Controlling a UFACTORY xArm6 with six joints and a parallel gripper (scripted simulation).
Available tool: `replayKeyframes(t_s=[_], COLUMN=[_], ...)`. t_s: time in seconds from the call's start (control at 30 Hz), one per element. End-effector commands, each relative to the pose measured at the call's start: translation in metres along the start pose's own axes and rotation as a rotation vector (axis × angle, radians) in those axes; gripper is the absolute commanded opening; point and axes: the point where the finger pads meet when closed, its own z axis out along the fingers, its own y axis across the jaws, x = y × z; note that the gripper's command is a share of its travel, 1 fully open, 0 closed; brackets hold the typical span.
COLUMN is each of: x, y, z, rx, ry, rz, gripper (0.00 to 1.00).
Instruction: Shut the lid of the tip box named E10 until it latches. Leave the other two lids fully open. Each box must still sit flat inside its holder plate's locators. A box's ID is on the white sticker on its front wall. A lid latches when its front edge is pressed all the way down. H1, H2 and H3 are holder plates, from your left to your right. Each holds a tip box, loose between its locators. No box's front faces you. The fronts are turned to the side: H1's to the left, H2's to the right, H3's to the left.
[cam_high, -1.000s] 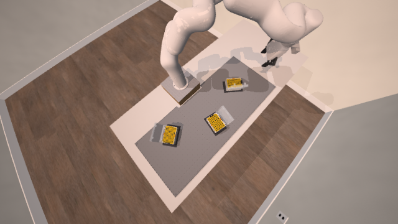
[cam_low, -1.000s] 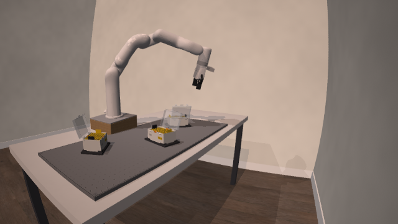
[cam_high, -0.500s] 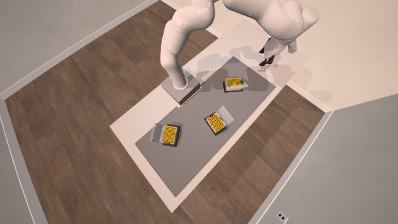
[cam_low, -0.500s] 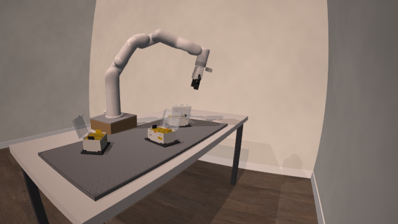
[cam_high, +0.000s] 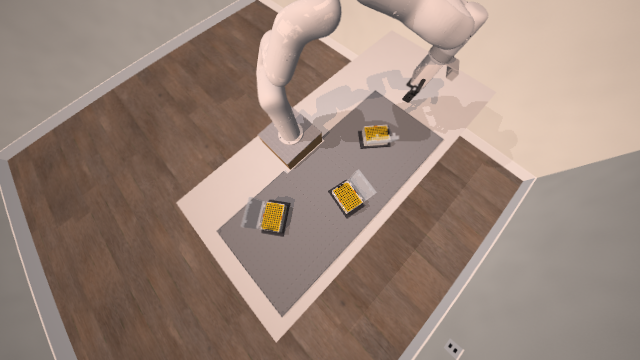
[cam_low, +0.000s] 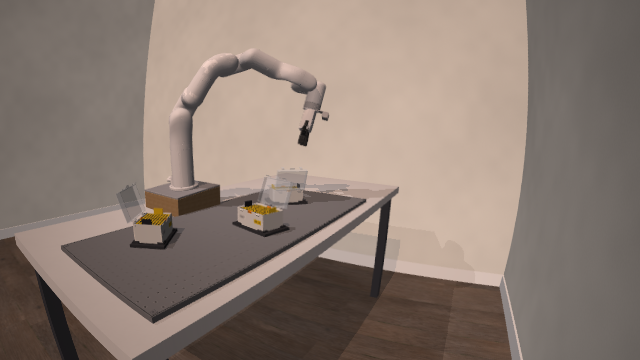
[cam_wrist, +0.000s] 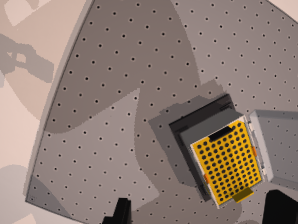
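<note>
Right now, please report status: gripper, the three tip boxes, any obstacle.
Gripper open, empty, high above the far tip box. All three lids open; sticker IDs unreadable. Nothing in the way.

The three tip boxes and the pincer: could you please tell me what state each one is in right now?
Left tip box: lid open, tilted back.
Middle tip box: lid open, raised.
Far tip box: lid open, standing upright.
Pincer: open, holding nothing, high above the far end of the table.
</note>
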Motion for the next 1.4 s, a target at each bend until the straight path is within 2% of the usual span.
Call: replayKeyframes(t_s=[0.0, 0.2, 0.37, 0.73, 0.87, 0.93, 1.13, 1.37], x=[-0.015, -0.029, -0.034, -0.06, -0.07, -0.07, -0.079, -0.091], y=[-0.004, -0.006, -0.007, -0.009, -0.01, -0.01, -0.011, -0.013], z=[0.006, 0.013, 0.015, 0.024, 0.026, 0.026, 0.027, 0.027], rx=[-0.082, -0.167, -0.197, -0.299, -0.314, -0.314, -0.322, -0.296], ry=[0.033, 0.088, 0.117, 0.297, 0.365, 0.365, 0.49, 0.643], rz=[0.141, 0.294, 0.355, 0.633, 0.715, 0.715, 0.851, 0.996], gripper=[1.0, 1.0, 1.0, 1.0, 1.0, 1.0, 1.0, 1.0])
